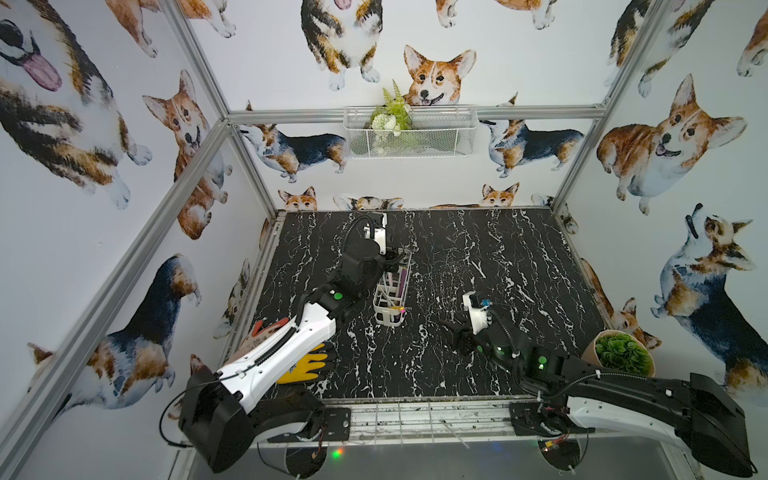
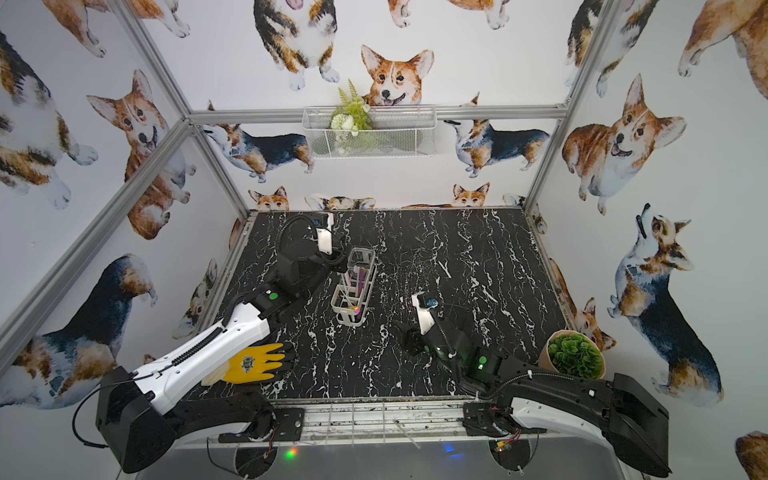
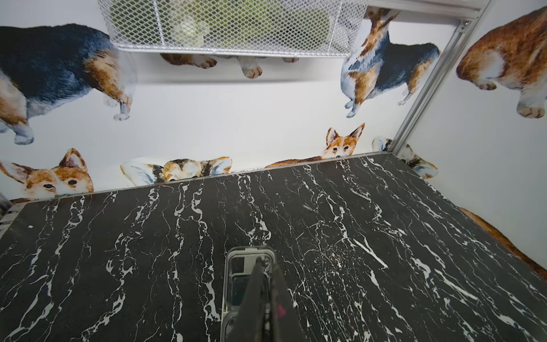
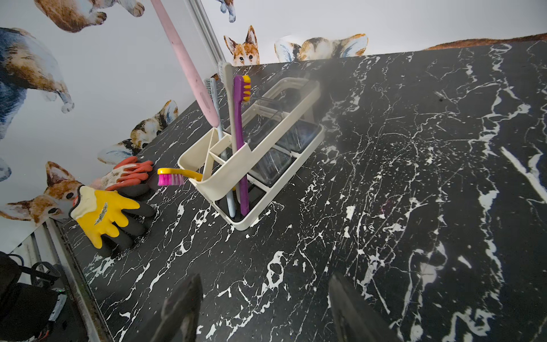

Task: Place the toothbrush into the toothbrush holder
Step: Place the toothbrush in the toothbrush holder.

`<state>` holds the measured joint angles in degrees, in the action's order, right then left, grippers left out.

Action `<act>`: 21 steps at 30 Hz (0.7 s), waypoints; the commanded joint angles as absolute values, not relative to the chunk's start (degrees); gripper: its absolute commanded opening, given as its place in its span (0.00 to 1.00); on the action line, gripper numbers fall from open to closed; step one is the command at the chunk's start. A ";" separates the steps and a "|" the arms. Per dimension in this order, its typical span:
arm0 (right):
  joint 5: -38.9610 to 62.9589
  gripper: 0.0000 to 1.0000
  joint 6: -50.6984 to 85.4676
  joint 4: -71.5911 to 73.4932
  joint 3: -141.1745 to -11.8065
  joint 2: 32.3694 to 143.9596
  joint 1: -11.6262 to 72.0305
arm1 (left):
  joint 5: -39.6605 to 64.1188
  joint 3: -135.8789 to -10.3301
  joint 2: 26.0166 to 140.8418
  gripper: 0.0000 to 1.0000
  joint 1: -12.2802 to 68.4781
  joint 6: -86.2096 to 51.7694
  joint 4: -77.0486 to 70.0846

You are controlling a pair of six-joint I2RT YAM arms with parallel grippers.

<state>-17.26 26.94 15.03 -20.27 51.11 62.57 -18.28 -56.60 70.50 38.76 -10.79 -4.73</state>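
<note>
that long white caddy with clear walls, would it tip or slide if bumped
Likely slides if pushed lengthwise: the white-framed, clear-walled caddy has a long flat base on the black marble tabletop. A sideways knock seems riskier; it is narrow, with the purple toothbrush standing tall at one end. Thin plastic suggests lightness.

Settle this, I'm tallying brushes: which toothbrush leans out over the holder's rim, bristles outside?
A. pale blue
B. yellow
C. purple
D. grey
B: the yellow toothbrush lies tilted over the end rim of the holder, its pink bristles hanging outside.
</note>
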 commanded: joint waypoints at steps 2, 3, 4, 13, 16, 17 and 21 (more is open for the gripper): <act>-17.91 0.70 27.16 16.61 -20.31 50.57 62.58 | -18.45 -54.98 71.85 0.00 38.76 -10.82 -7.08; -17.94 0.70 27.16 16.62 -20.29 50.54 62.58 | -18.46 -54.74 72.31 0.00 38.77 -10.77 -7.31; -17.98 0.70 27.16 16.62 -20.32 50.62 62.58 | -18.46 -54.63 72.82 0.00 38.81 -10.79 -7.47; -17.98 0.70 27.34 17.19 -20.00 51.07 62.58 | -17.31 -50.01 76.26 0.00 38.80 -12.77 -14.34; -18.11 0.70 27.16 16.95 -19.84 50.74 62.57 | -17.21 -46.72 76.78 0.00 38.82 -14.08 -16.72; -18.19 0.70 27.22 16.83 -19.79 50.56 62.58 | -17.23 -46.11 76.97 0.00 38.93 -14.47 -17.23; -18.45 0.70 27.24 16.78 -19.42 50.11 62.58 | -17.65 -44.10 77.42 0.00 39.02 -15.45 -18.35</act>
<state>-17.58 26.96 15.09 -19.68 50.46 62.57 -17.43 -45.32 77.14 38.92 -14.13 -13.85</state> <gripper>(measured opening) 0.699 0.078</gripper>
